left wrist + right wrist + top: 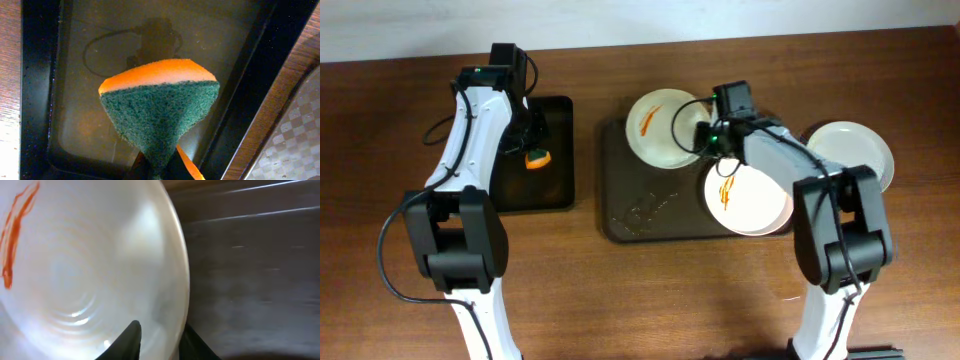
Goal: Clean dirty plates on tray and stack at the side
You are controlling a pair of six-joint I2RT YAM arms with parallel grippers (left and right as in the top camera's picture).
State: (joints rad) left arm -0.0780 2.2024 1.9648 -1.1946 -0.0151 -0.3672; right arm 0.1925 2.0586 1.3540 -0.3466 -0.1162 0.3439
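My right gripper point(703, 140) is closing on the rim of a white plate point(655, 125) with an orange streak, at the back of the brown tray point(640, 212). In the right wrist view one finger lies inside the plate point(90, 270) and one outside, either side of its rim point(160, 340). A second streaked plate point(755, 205) sits at the tray's right. My left gripper point(533, 150) is shut on an orange and green sponge point(538, 158) above the black basin point(555, 190). The left wrist view shows the sponge's green side point(160, 110) pinched at the jaws point(160, 172).
A clean white plate point(855, 150) lies on the table right of the brown tray. The black basin point(35, 75) holds a shallow film of liquid. The brown tray's patterned corner point(300, 145) shows to its right. Smears mark the brown tray's front left.
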